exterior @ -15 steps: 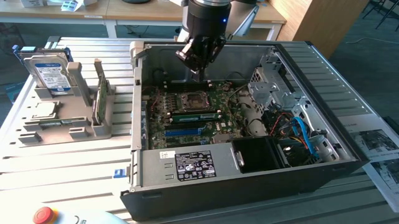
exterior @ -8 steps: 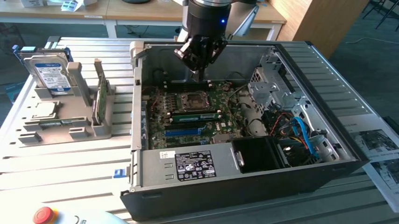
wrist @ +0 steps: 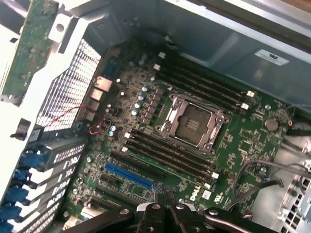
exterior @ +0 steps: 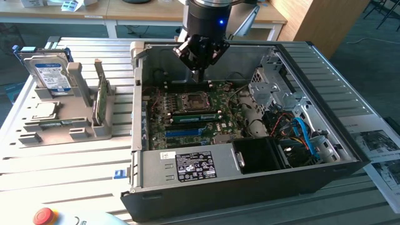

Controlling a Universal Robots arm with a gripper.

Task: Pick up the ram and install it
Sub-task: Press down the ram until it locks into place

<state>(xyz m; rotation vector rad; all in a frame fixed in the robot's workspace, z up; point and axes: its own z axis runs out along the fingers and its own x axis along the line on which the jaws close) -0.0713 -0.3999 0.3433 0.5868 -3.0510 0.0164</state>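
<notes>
Gripper closed, empty, hovering over motherboard inside open PC case; ram upright in holder, 9 o'clock of case.

long green ram, on edge, apparently seated in a slot beside the CPU socket

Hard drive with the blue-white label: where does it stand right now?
On the exterior view's left, the hard drive stands upright in the grey holder, outside the open computer case.
</notes>
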